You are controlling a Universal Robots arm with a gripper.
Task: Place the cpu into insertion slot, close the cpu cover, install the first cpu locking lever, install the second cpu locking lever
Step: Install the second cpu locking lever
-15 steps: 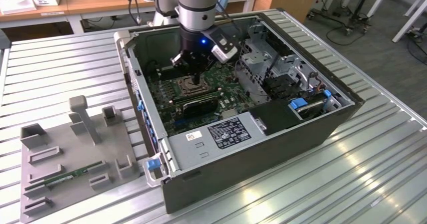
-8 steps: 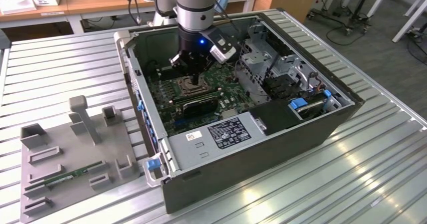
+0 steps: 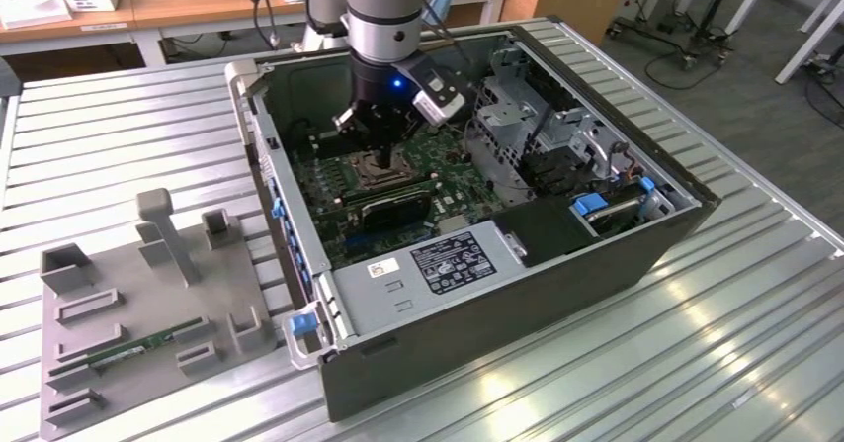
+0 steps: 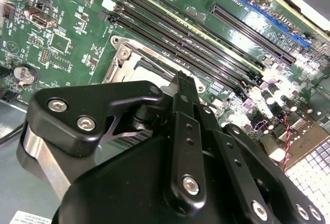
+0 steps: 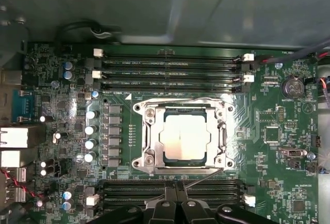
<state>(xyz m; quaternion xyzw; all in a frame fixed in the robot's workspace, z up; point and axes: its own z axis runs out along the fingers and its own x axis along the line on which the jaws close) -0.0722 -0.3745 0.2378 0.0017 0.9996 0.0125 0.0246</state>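
Note:
In the first wrist view the cpu (image 5: 184,139), silver-tan and square, lies in the insertion slot (image 5: 140,163) on the green board. The cpu cover (image 5: 154,131), a silver frame, lies flat around it. One thin wire locking lever (image 5: 180,99) runs along the socket's far edge. A second lever (image 5: 204,178) slants from the socket's near corner toward my gripper (image 5: 178,187), whose black fingers are pressed together right beside it. In the exterior view the gripper (image 3: 382,161) hangs low over the socket (image 3: 375,174) inside the case. The second wrist view shows the gripper (image 4: 184,79) at the socket frame (image 4: 126,61).
Black memory slots (image 5: 170,69) flank the socket on both sides. The open computer case (image 3: 528,294) walls in the arm, with a drive cage (image 3: 515,116) and a power supply (image 3: 436,264) close by. A grey fixture tray (image 3: 132,304) lies at the exterior view's left.

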